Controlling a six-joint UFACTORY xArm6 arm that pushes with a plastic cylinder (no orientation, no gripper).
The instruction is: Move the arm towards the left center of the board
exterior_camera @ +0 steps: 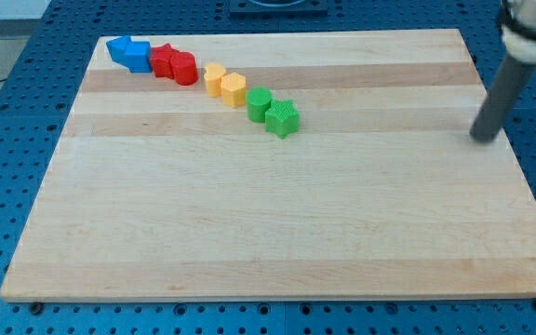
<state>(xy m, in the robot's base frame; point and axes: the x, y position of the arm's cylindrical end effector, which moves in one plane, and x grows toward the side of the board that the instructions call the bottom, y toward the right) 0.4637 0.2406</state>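
Rod tip (482,140) at view's right edge of wooden table (277,223), no pincer in view, blue (129,52), red (174,64), yellow (224,83), green blocks (274,111) lined diagonally top left, blue pegboard (7,167) around.

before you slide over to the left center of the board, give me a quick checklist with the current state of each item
1. My tip in view and on the board: ok, it sits near the view's right edge.
2. Tip clear of all blocks: ok, none is near it.
3. Straight path to the left centre free of blocks: ok, the row lies above that line, with the green star block lowest.
4. Blocks grouped away from the target: ok, the blue blocks, red blocks, yellow blocks and green blocks run from the top left corner.
5. Exact tip contact with the wood: cannot tell.
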